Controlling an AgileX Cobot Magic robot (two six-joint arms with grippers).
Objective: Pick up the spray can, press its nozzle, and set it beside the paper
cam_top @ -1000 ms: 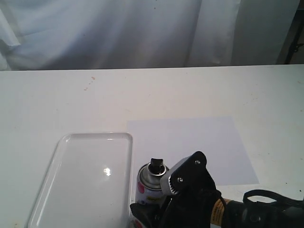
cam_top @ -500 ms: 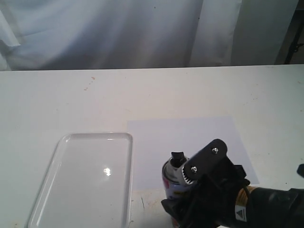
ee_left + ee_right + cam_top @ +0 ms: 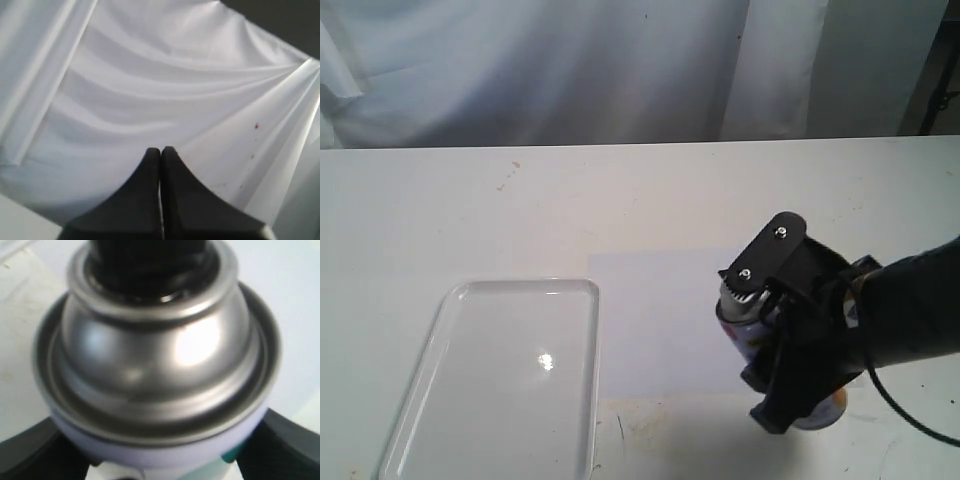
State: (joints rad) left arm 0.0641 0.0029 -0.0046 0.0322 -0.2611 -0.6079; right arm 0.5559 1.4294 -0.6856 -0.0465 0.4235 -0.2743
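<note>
Being held between the right fingers [image 3: 287,445], the spray can [image 3: 160,365] is shown with nothing readable; the left fingers [image 3: 145,200] are pressed together.

A white tabletop [image 3: 470,210] fills the lower scene, evenly lit, with faint reddish specks [image 3: 510,172] near its far edge and grey scuffs [image 3: 640,425] by its near edge. Behind the far edge hangs a folded white cloth [image 3: 540,70]; a dark gap [image 3: 945,70] shows past the far right corner.

The spray can [image 3: 165,355] has a shiny silver top — its nozzle [image 3: 150,255] is black. The paper [image 3: 660,320] is plain white, the table [image 3: 470,210] white with red specks.
</note>
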